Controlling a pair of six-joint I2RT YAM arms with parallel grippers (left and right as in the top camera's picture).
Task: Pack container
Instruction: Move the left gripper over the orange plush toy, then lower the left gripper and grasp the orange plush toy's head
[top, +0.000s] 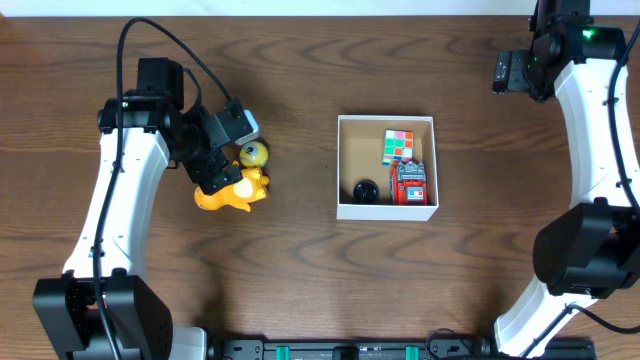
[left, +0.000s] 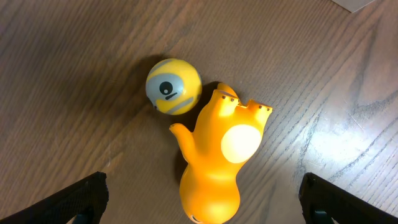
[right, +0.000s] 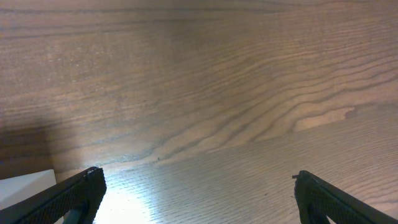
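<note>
As the left gripper (left: 208, 199) hangs open over a glossy orange plastic animal (left: 224, 149), a slipped grasp threatens. The small yellow ball (left: 173, 86) at its eleven o'clock could get knocked rolling.

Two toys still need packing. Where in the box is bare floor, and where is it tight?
In the container, the upper-left corner, seen from overhead, is bare, bordered by the cube and the black round piece. Its right side is crowded: cube, then red toy beneath. The table between orange toy and container is bare.

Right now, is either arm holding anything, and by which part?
Nothing is held. The left gripper hangs open above the orange toy, fingers clear on both sides; the right gripper is open over the table.
</note>
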